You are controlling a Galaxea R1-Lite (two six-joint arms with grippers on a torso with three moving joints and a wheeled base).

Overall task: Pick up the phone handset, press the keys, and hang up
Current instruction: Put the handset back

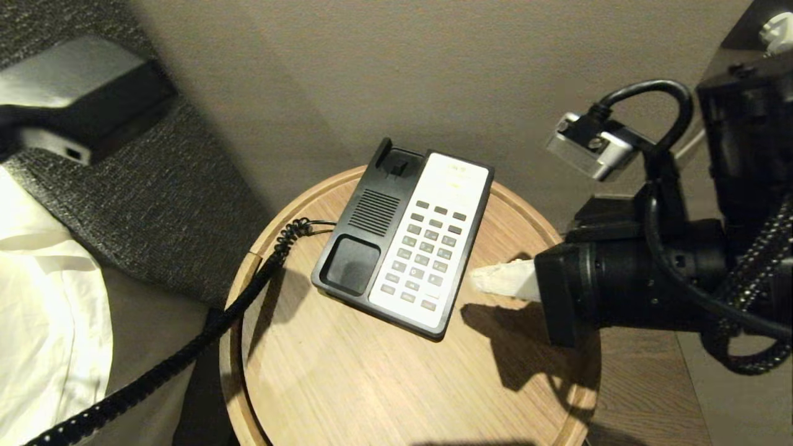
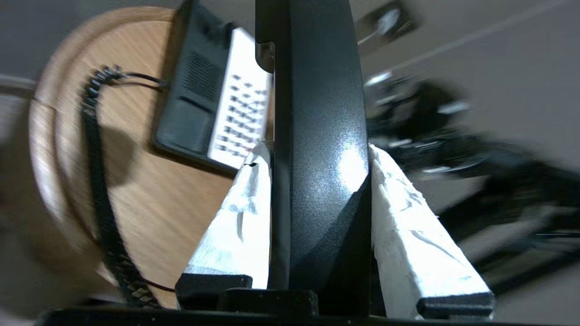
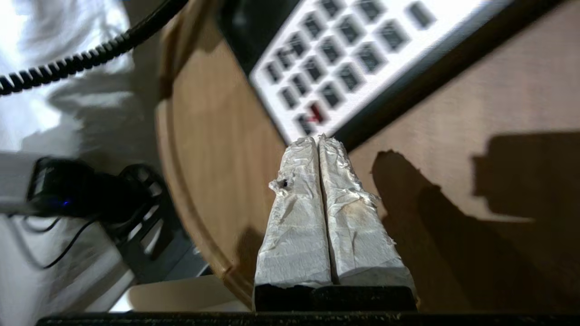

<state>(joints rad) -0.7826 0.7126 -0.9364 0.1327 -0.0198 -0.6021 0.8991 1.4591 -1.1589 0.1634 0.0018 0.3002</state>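
Right up close, the right gripper (image 3: 318, 140) had its two paper-wrapped fingers (image 3: 297, 217) pinched flat together with nothing between them, making one blunt poking tip. It hovered just off the near right edge of the phone base (image 1: 406, 238), over the round wooden worktop (image 1: 347, 384), close to the bottom row of keys (image 3: 335, 59).

Over on the robot's left, the left gripper (image 2: 317, 154) had the phone handset (image 2: 319, 136) clamped between its wrapped fingers (image 2: 240, 217), up in the air and well clear of the cradle. From the head camera I could only see a dark end of it at the top left corner. The coiled cord (image 1: 186, 353) ran off the worktop's left edge toward it.

So I'd say the key-pressing step was what was on. To do it well, I'd come straight down onto one key with that closed tip, press gently so the light base doesn't skid on the smooth wood, and keep the handset high so the cord doesn't drag the base sideways.

Texture-wise: glossy, slightly pebbled black plastic on the handset, matte white keypad panel with small grey rectangular keys, a slotted speaker grille on the black half, and crinkly, soft-looking wrap on the fingers. The worktop had a raised rim all round.
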